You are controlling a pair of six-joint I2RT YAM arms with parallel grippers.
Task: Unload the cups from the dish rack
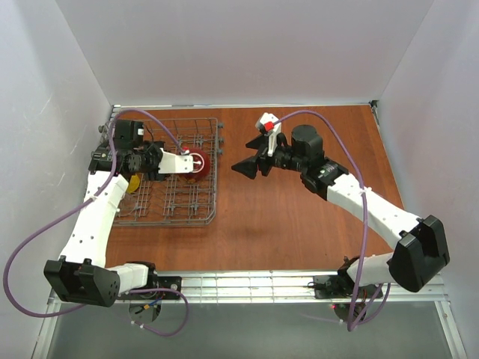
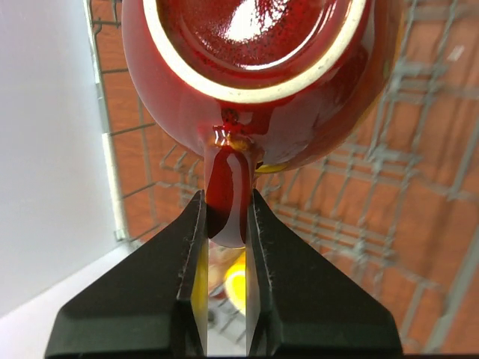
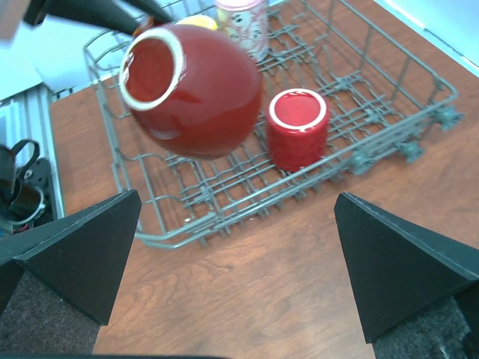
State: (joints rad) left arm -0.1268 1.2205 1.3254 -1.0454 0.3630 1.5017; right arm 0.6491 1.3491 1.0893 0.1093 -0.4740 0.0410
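My left gripper (image 2: 226,218) is shut on the handle of a dark red mug (image 2: 247,67) and holds it tilted, base showing, above the grey wire dish rack (image 1: 174,218). The same mug (image 3: 194,90) hangs over the rack's near part (image 3: 247,203) in the right wrist view. A smaller red cup (image 3: 298,127) stands upside down in the rack. A pink cup (image 3: 241,19) and a yellow mug (image 3: 196,22) sit further back; the yellow mug (image 1: 133,183) shows beside my left arm. My right gripper (image 1: 241,169) is open and empty over the table, facing the rack. No glass tumbler is in view.
The wooden table (image 1: 299,224) stretches right of the rack. White walls close in on the left, back and right. A metal rail (image 1: 254,284) runs along the near edge by the arm bases.
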